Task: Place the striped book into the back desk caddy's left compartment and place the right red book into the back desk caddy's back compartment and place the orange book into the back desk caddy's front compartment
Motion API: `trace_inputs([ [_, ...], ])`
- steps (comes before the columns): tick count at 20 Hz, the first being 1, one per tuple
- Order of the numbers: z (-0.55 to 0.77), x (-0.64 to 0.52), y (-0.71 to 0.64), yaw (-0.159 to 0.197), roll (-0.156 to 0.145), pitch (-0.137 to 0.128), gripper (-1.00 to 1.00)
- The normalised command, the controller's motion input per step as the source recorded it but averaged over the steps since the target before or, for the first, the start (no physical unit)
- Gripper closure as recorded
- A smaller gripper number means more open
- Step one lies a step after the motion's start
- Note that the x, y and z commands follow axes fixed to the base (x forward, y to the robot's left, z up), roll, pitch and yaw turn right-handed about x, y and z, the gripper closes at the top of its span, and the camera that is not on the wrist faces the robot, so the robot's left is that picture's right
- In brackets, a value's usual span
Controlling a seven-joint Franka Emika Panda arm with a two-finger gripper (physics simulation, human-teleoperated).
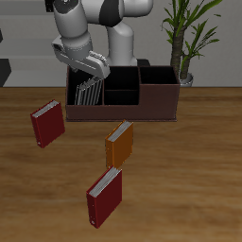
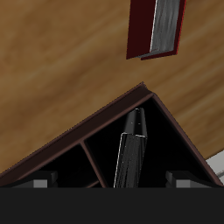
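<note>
Thin striped book (image 2: pixel 131 149) upright in boxy caddy (image 2: pixel 179 131)

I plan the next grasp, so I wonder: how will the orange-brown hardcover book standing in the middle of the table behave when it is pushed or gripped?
The orange-brown hardcover book stands upright on a narrow edge, so a push on its cover would probably tip it flat. Its hard cover looks stiff, so it should hardly bend when gripped. Being thin, it is likely light.
</note>
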Motion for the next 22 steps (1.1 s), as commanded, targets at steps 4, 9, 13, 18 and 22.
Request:
trace_inputs([
  [4,0.46,0.14,0.41,0.188,-0.074,-0.148,-1.00],
  [9,0.34,0.22,0.29,0.145,-0.050,-0.102,-1.00],
  [13,0.30,0.23,0.31,0.198,-0.054,-0.120,-1.00],
  [18,0.23,0.22,0.22,0.214,-0.061,-0.114,-1.00],
  [22,0.17,0.33,0.26,0.224,-0.033,-0.040,-1.00],
])
